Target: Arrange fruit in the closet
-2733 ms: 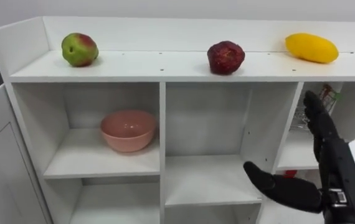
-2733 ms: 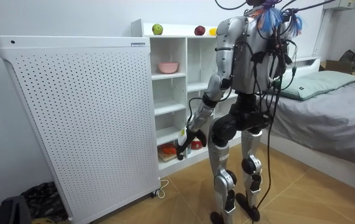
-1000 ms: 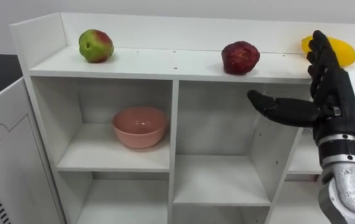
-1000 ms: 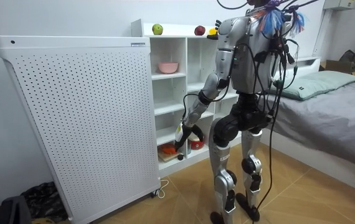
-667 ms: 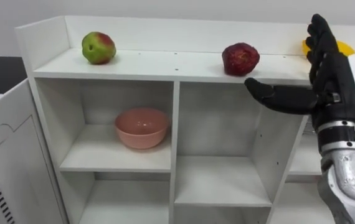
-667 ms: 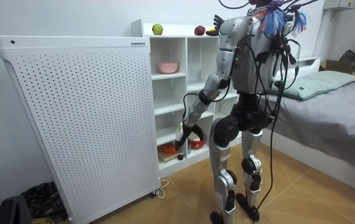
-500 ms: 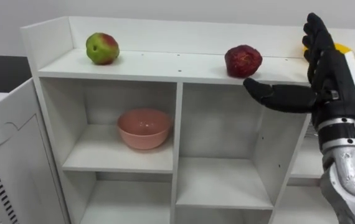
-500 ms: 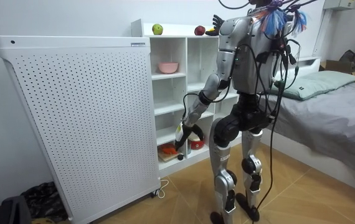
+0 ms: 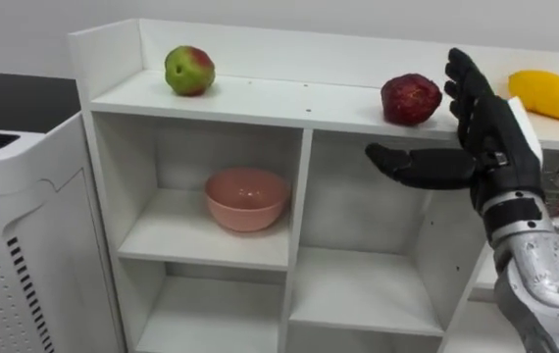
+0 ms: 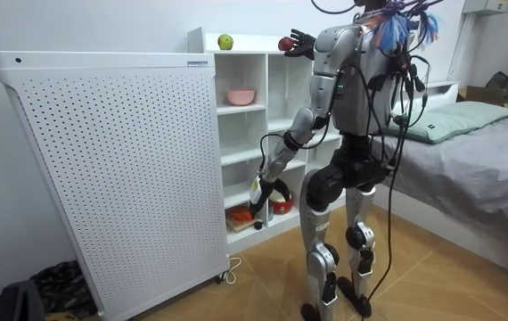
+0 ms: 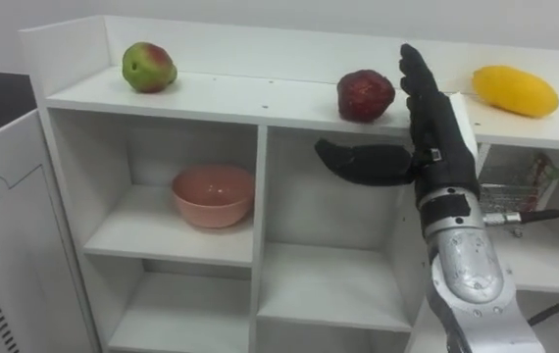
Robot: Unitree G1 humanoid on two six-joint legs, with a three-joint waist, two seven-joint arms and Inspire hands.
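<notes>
On the closet's top shelf [image 9: 289, 93] a green-and-red apple [image 9: 189, 70] is sitting far left, above the compartment where a pink bowl [image 9: 247, 197] is resting. A dark red fruit [image 9: 412, 99] is lying mid-shelf. The right hand [image 9: 490, 147] is hovering just to its right, fingers straight and spread, thumb out below the shelf edge, holding nothing. A yellow mango [image 9: 548, 95] is lying beyond it.

The hand seems to be going for the red fruit. It should be closing in from the side and wrapping gently, so the fruit is not rolling off the smooth white shelf.

In the room view the left hand [image 10: 256, 209] is hanging by the lower shelves; it is holding nothing. The robot is standing at the closet, with a perforated white panel [image 10: 102, 169] at the room view's left and a bed [image 10: 468, 152] at its right.
</notes>
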